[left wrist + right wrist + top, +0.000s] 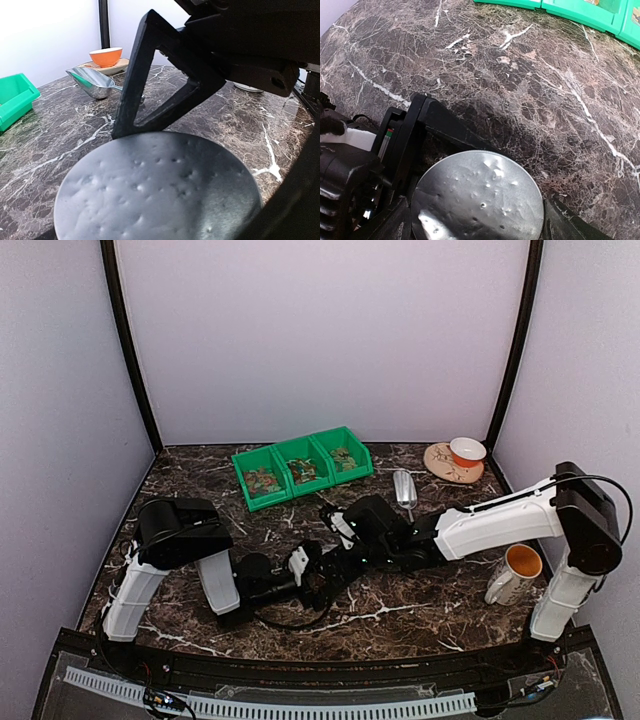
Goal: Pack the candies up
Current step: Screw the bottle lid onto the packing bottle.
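At the back of the dark, white-veined marble table (420, 610), the candies (302, 471) lie as tiny mixed red, orange and green pieces inside three boxy green plastic bins (262, 502) set side by side in a slanted row, well apart from both grippers. Right of the bins rests a shiny metal scoop (404, 488) with a rounded trough, and beyond it a glossy orange bowl (466, 451) with a white rim sits on a flat round wooden plate (445, 468). A white mug (515, 573) with an orange inside stands near the right arm's base. Both arms reach low and nearly level toward the middle of the table, where the left gripper (318, 565) and right gripper (338, 525) meet. Each wrist view is filled by a round grey metal lid (157, 187), shiny and pitted with small dents. In the left wrist view, the right gripper's black triangular open-frame finger (135, 80) stands at the lid's far rim. In the right wrist view, dark finger shapes flank the lid (477, 197) on both sides. Both sets of jaws stand spread wide around the lid, but I cannot tell whether either presses on it or merely straddles it.
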{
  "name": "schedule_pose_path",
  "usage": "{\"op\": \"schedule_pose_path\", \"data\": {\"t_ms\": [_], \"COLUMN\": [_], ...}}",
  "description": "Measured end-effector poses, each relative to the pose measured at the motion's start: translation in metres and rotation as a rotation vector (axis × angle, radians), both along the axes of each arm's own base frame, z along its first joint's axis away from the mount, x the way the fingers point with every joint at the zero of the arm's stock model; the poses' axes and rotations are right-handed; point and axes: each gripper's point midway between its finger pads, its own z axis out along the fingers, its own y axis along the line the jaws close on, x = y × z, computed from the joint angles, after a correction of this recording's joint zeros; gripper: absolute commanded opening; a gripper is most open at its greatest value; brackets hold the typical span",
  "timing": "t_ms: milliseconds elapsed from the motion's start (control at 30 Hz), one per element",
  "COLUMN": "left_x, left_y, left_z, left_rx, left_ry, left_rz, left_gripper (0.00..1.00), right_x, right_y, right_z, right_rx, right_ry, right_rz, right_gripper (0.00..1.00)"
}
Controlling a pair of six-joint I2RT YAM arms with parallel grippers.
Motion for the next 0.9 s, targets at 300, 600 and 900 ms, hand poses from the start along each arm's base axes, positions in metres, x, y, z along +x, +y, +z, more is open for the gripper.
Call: {"op": "schedule_pose_path", "data": {"t_ms": [300, 600, 900], "left_x": [0.001, 0.004, 0.004], "left_y": [0.0, 0.002, 0.002], "left_z": [0.0, 0.0, 0.0], "left_rx": [0.001, 0.002, 0.002], "left_ry": [-0.001, -0.003, -0.003], "left_rz": [0.006, 0.028, 0.028], "left_gripper": [0.9, 0.9, 0.9], "right_x": [-0.001, -0.01, -0.015], "right_y": [-0.002, -0.01, -0.016], "right_z": [-0.002, -0.012, -0.009], "right_rx": [0.001, -0.043, -0.049], "right_ry": [0.018, 0.052, 0.049], "right_rz": [-0.023, -0.018, -0.007], "right_gripper": [0.92, 1.0, 0.97]}}
